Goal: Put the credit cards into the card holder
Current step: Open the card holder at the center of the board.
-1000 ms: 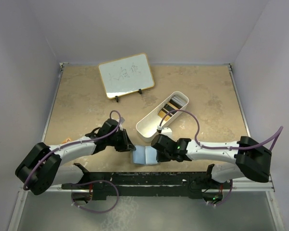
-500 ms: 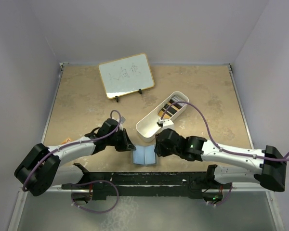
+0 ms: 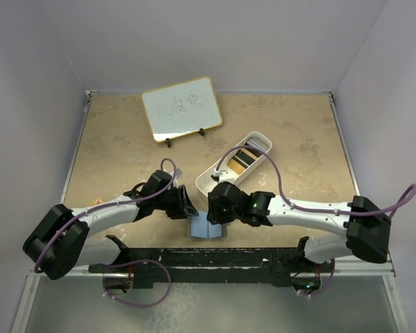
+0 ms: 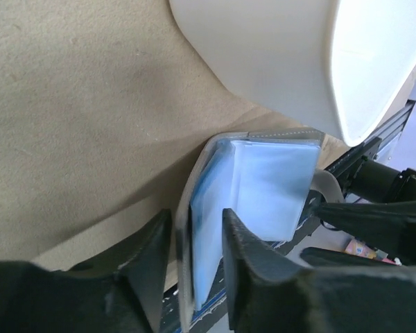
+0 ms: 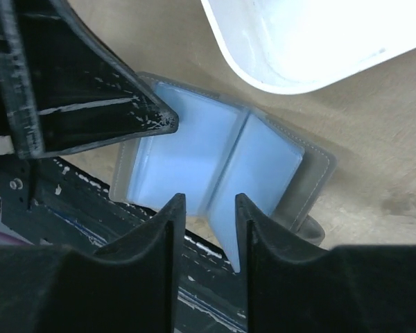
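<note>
The card holder [image 3: 202,229] lies open near the table's front edge, dark grey outside with light blue sleeves [image 4: 263,187] [image 5: 187,149]. My left gripper [image 3: 186,203] [image 4: 196,215] is open, and the holder's raised left flap stands loosely between its fingers. My right gripper [image 3: 209,212] [image 5: 208,199] is open over the holder's middle; one upright blue sleeve stands between its fingers, close to the right one. The credit cards [image 3: 244,159], yellow-orange and black, lie in the far end of the white tray [image 3: 206,182], away from both grippers.
The long white tray [image 4: 263,55] [image 5: 291,41] sits just behind the holder, its near end close to both grippers. A small framed whiteboard [image 3: 180,107] stands at the back. The black mounting rail [image 3: 215,260] runs right under the holder's front edge.
My right gripper has moved left, from the holder's right side to over its middle, and its jaws have widened. The left gripper stayed in place and its jaws have parted.
</note>
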`<action>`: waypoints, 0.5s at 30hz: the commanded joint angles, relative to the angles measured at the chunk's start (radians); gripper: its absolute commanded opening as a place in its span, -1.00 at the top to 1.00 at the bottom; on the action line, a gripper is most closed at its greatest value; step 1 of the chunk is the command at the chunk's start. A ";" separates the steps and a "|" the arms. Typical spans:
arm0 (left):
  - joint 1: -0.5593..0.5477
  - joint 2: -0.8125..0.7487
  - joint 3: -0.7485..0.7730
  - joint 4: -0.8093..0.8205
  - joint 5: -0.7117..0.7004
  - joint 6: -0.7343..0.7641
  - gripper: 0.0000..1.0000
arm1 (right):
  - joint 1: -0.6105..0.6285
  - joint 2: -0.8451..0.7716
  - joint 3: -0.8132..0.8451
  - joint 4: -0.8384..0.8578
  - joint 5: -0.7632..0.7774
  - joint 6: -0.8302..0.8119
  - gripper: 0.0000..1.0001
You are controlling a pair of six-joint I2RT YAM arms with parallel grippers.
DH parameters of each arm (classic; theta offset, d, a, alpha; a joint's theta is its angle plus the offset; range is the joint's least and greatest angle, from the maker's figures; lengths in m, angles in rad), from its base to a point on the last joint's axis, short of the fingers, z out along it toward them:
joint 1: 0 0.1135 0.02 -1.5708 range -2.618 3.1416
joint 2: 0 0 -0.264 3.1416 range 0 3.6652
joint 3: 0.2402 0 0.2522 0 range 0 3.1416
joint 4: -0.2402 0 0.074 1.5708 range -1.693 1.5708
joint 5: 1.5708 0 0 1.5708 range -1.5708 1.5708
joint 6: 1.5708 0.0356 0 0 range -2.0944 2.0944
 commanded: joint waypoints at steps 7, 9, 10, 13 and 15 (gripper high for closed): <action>0.000 -0.066 0.022 -0.020 -0.067 -0.003 0.21 | 0.004 0.129 -0.035 0.114 -0.027 0.141 0.21; 0.000 -0.054 0.017 -0.015 -0.068 -0.003 0.25 | 0.005 0.157 -0.032 0.101 -0.028 0.156 0.22; 0.001 -0.048 0.013 -0.008 -0.068 -0.003 0.29 | 0.005 0.169 -0.028 0.090 -0.025 0.159 0.23; 0.001 -0.040 0.001 0.020 -0.074 -0.013 0.37 | 0.008 0.183 -0.036 0.081 -0.018 0.162 0.25; 0.001 -0.031 0.003 0.023 -0.076 -0.007 0.40 | 0.007 0.179 -0.052 0.094 -0.017 0.162 0.27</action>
